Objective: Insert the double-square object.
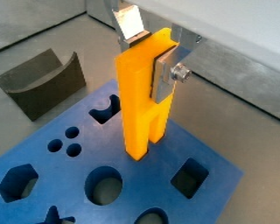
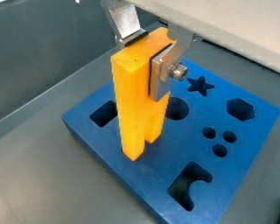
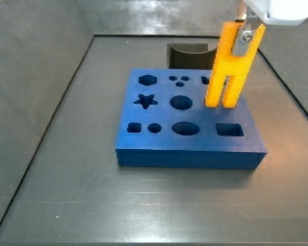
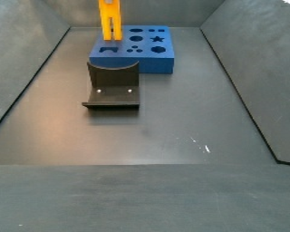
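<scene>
In a side view, the blue block (image 3: 189,117) sits at frame centre. Right of it, the double-square object (image 3: 229,65) hangs upright over the block's right edge, pinched near its top by the gripper (image 3: 245,36) at upper right.

The double-square object (image 1: 146,96), a long bright-yellow plastic bar of two joined square prongs with a groove between, hangs upright in the gripper (image 1: 156,58), clamped near its top between the silver fingers (image 2: 164,63). Its lower end sits just above the blue block (image 3: 187,120), as both side views (image 4: 109,20) show.
</scene>
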